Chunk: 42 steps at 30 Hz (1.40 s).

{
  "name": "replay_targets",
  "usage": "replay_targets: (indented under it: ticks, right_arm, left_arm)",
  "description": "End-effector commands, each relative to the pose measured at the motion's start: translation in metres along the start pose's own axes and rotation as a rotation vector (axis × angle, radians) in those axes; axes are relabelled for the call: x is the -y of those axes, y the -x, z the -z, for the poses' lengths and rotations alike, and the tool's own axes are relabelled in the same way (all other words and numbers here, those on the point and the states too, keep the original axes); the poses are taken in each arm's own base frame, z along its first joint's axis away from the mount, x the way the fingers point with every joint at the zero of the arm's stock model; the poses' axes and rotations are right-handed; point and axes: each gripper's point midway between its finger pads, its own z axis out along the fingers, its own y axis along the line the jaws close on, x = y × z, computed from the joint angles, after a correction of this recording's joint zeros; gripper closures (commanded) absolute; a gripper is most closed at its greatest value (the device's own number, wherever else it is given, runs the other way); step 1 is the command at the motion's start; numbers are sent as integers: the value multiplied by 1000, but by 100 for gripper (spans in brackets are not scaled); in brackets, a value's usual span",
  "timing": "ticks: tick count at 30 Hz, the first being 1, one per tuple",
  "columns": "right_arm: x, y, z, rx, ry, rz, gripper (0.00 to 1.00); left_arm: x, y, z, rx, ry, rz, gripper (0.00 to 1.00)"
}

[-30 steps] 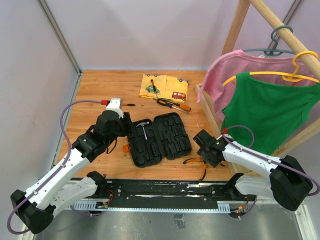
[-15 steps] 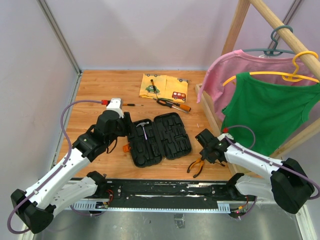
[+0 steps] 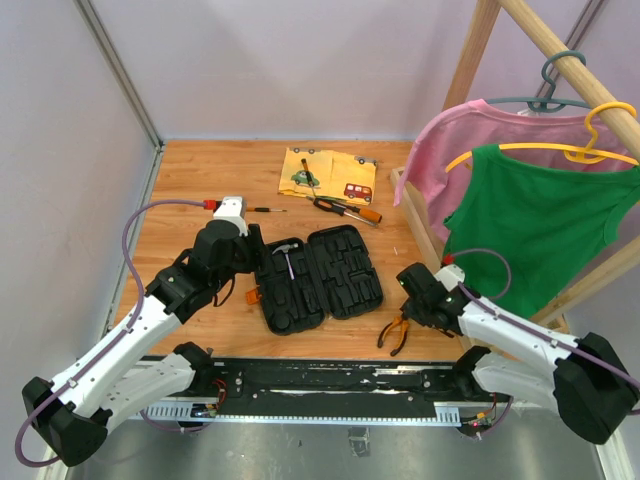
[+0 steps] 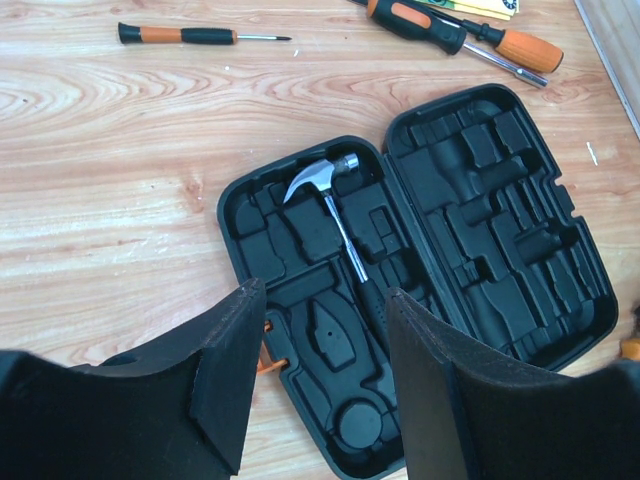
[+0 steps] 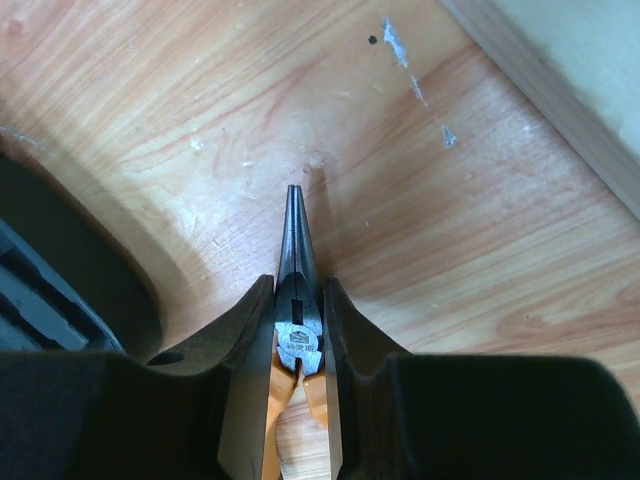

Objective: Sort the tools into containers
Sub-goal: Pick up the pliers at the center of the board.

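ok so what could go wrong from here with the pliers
1. The right pincer pinches the pliers near the pivot, on narrow metal; they may twist or slip on lifting.
2. Their handles lie splayed, so they may not seat in the case slot.
3. The left pincer hovers over the case, so the arms could crowd.

A wooden table (image 3: 200,190) carries a scatter of tools. Directly beneath the left gripper (image 4: 322,300) lies a black tool case (image 4: 500,250), spread flat. Beyond that gripper, to its left, rests a thin screwdriver (image 4: 200,35). Beyond it to the right are two orange-and-black screwdrivers (image 4: 455,28), at the edge of a yellow cloth (image 3: 345,180). Orange-handled pliers (image 5: 296,235) sit pinched in the right gripper (image 5: 298,300), nose down at the wood. A wooden rack base (image 5: 580,50) runs ahead and to that gripper's right.
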Motion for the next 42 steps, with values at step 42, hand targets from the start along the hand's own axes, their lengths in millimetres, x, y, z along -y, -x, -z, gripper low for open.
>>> replay_targets:
  ticks: [42]
  right_arm:
    - [-166,-4,78,54,860,642,99]
  left_arm:
    - [2,6,17,59,-29,158,39]
